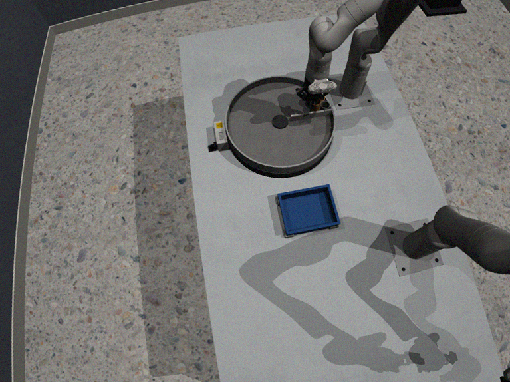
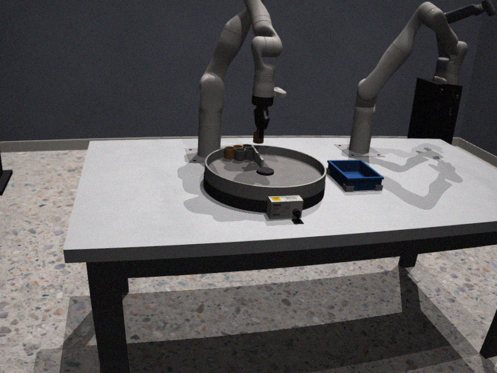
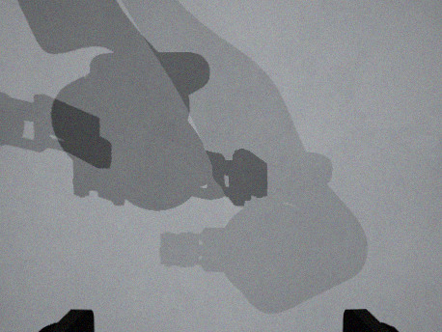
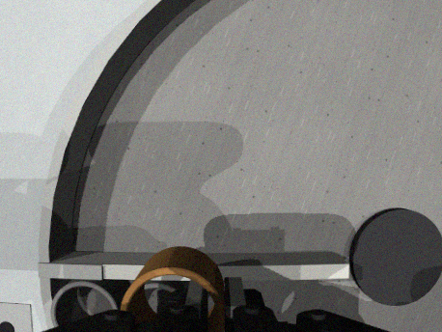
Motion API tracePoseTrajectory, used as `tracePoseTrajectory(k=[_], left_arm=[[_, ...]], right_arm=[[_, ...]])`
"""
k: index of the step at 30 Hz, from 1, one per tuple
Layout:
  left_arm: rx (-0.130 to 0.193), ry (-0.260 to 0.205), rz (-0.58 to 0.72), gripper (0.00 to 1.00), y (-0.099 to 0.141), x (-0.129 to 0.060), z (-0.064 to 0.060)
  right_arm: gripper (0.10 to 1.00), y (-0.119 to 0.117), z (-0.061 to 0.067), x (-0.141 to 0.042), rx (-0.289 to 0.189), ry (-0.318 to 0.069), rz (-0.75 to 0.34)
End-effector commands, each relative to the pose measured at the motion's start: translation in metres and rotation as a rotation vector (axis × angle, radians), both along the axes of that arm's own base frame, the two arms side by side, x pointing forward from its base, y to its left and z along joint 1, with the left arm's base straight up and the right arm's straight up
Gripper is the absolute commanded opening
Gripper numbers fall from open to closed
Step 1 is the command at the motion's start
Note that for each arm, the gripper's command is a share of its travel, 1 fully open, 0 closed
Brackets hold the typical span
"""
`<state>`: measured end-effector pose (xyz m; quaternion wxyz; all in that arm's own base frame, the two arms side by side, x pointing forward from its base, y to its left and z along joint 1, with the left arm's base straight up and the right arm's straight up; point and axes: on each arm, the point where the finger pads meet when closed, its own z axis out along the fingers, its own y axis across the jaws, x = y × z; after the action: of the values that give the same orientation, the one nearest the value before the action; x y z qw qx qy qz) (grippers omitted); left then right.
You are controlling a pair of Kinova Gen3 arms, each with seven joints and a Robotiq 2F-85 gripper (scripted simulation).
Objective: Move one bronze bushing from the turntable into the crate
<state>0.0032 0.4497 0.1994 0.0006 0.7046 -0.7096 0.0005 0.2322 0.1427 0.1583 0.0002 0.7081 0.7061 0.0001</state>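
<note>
My right gripper (image 1: 315, 100) (image 2: 260, 136) (image 4: 216, 300) is shut on the wall of a bronze bushing (image 2: 257, 137) (image 4: 180, 257) and holds it above the turntable (image 1: 264, 152) (image 2: 240, 190) (image 4: 290, 96), near the metal bar. Below stand other bushings: a bronze one (image 2: 229, 152), a second bronze one (image 2: 237, 146) partly hidden, and grey ones, such as a grey bushing (image 2: 240, 154). The blue crate (image 1: 306, 212) (image 2: 363, 184) is empty and looks level between its corner guides (image 2: 349, 187). My left gripper (image 3: 218, 319) is open and empty, high above the table, away from the crate.
The metal bar (image 1: 311, 113) (image 2: 257, 155) (image 4: 318, 271) runs from the turntable's rim to the dark hub (image 1: 280, 121) (image 2: 265, 171) (image 4: 398, 258). A control box (image 1: 220, 133) (image 2: 284, 206) stands beside the turntable. The left arm's base (image 1: 416, 243) (image 2: 360, 140) stands beyond the crate.
</note>
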Motion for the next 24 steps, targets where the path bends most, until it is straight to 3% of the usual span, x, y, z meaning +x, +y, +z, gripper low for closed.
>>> tracePoseTrajectory(k=[1,6,21,24], left_arm=[[0.002,0.0,0.0,1.0,0.0,0.0,0.001],[0.002,0.0,0.0,1.0,0.0,0.0,0.001],[0.002,0.0,0.0,1.0,0.0,0.0,0.001],[0.002,0.0,0.0,1.0,0.0,0.0,0.001]], right_arm=[[0.099,0.01,0.0,0.003,0.0,0.0,0.0],[0.099,0.023,0.0,0.007,0.0,0.0,0.0],[0.099,0.111,0.0,0.033,0.001,-0.001,0.0],[0.099,0.118,0.0,0.035,0.001,-0.001,0.0]])
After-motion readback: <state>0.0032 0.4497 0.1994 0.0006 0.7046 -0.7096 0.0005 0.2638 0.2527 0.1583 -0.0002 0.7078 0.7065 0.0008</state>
